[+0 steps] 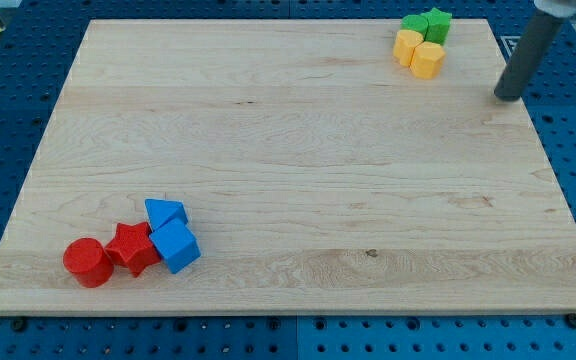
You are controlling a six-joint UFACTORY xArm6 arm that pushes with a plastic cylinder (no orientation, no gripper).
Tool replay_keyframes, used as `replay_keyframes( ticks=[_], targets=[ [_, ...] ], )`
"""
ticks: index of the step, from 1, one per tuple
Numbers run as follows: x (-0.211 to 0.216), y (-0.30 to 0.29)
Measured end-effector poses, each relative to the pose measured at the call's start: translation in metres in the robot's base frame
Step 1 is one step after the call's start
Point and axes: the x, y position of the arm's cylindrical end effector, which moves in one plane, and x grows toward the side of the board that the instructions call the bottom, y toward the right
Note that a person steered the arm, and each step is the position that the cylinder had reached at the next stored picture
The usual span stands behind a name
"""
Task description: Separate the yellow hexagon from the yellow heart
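Two yellow blocks touch each other near the board's top right corner. The yellow hexagon [428, 60] is the lower right one. The yellow heart [407, 46] is up and to the left of it. My tip [508, 97] is at the board's right edge, to the right of and a little below the hexagon, apart from both yellow blocks. The dark rod rises from it to the view's top right.
A green round block [415, 23] and a green star [438, 24] sit right above the yellow pair, touching it. At the bottom left are a red cylinder [88, 263], a red star [133, 248], a blue triangle [165, 213] and a blue cube [176, 247], clustered together.
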Motion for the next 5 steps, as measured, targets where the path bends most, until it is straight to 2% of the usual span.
replay_keyframes(
  ticks=[1,2,5],
  targets=[
    [-0.055,-0.008],
    [-0.058,-0.014],
    [-0.050,-0.102]
  ],
)
